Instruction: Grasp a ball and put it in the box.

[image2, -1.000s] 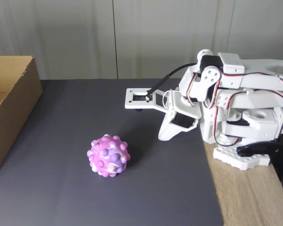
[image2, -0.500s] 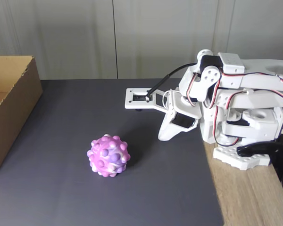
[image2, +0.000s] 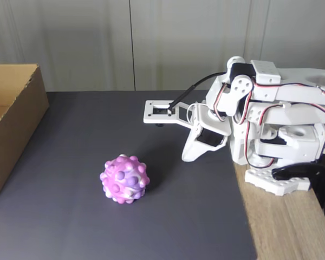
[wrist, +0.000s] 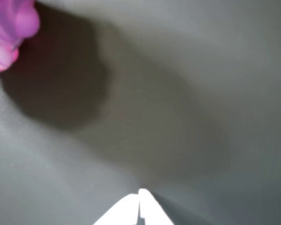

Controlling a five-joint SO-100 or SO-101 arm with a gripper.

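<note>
Dark grey matting [image2: 70,162] covers the counter below a pale wall. At the fixed view's left edge stands the brown cardboard box [image2: 13,122]. At right, the white arm sits folded, its hand [image2: 185,157] pointing down with fingertips pressed together, well apart from the bumpy pink ball [image2: 124,179] on the mat.

Ball [image2: 124,179]: pink, purple, white, covered in rounded bumps, resting on dark mat, near centre of fixed view; pink edge at top-left corner of wrist view [wrist: 9,28]. Box [image2: 11,119]: brown cardboard, open top, at left edge, well apart from ball.
</note>
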